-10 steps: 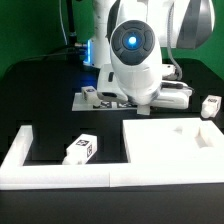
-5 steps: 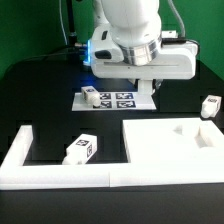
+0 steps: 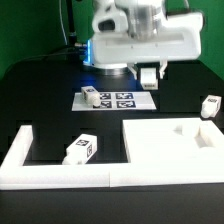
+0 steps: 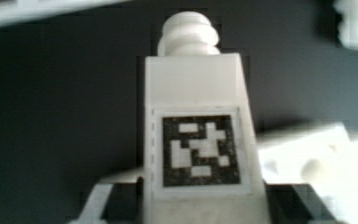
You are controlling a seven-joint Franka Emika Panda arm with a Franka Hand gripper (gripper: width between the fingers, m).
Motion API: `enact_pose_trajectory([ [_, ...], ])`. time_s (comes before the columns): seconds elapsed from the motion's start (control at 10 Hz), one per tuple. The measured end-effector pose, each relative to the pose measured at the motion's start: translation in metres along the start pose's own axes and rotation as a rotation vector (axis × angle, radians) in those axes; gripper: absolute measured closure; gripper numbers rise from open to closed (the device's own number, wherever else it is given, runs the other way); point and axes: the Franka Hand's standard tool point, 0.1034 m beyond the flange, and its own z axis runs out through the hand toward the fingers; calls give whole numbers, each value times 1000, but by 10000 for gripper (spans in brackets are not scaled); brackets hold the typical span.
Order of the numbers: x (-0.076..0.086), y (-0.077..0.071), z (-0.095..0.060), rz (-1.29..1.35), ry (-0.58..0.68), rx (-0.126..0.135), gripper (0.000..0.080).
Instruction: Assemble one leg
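Note:
My gripper is raised above the table at the back, shut on a leg, a stubby white block hanging just above the marker board. In the wrist view the held leg fills the middle, showing one black-and-white tag and a rounded peg at its far end. The gripper clamps its near end between dark fingers. Look-alike legs lie on the table: one front left, one at the right edge, one by the marker board's left end.
The large flat white panel with raised rim lies at the front right. A white L-shaped wall runs along the front left and front edge. A blurred white shape lies below the held leg in the wrist view.
The arm has risen and swung, with the wrist still pointing down. The gripper has come up off the table near the marker board with the leg in it.

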Motion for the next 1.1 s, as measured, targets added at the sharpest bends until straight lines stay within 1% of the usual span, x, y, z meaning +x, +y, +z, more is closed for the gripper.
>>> enact_pose_trajectory([
  [0.1,21,-1,-17,-33,88,5,514],
  [0.2,29,-2,-28,-48,118,9,514],
  [0.3,23,-5,-26,99,150,28,514],
  [0.4,20,-4,-23,93,210,23,514],
  [0.5,25,-6,-20,99,301,-4,514],
  [0.6,17,-19,-2,57,393,-57,514],
  [0.7,14,-32,0,14,421,-64,514],
  [0.8,34,-44,-15,-12,538,-42,514],
  [0.9,50,-53,-18,-36,628,-32,514],
  [1.0,60,-66,-21,-54,661,-26,514],
  [1.1,67,-75,-31,-69,731,-7,514],
])
